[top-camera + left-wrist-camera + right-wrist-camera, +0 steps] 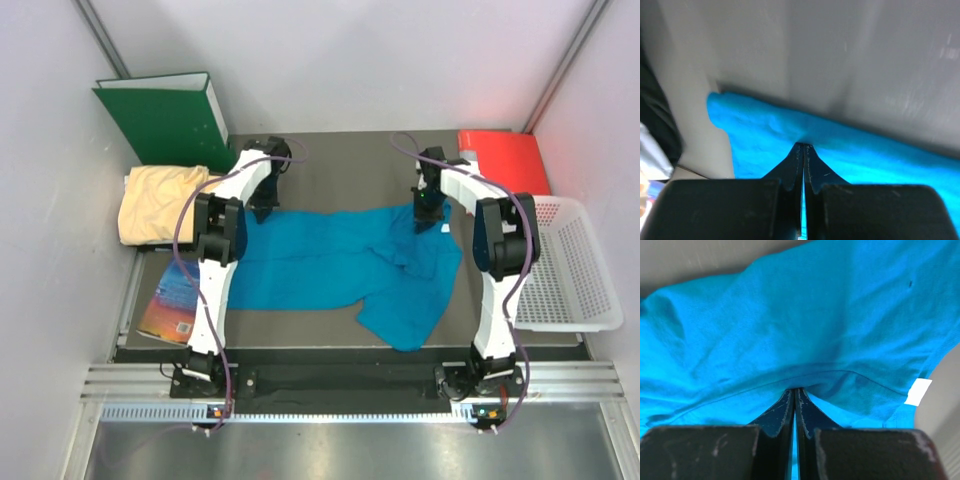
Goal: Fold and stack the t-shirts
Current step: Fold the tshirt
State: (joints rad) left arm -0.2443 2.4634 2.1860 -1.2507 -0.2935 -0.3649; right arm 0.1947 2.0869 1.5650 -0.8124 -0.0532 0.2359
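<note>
One basket (575, 265): white, 3 o'clock.
Left gripper (803, 146): clamped on teal t-shirt (330, 262) edge.
Right gripper (794, 390): clamped on same t-shirt.

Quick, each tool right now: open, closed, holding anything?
The left tool: closed on the blue t-shirt.
The right tool: closed on the same blue t-shirt.

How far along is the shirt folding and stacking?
Only the yellow shirt looks folded. In hand: left gripper and right gripper are shut on the far edge of the teal shirt, which lies spread out. Remaining: folding it, then stacking with the yellow shirt, apart at the left.
</note>
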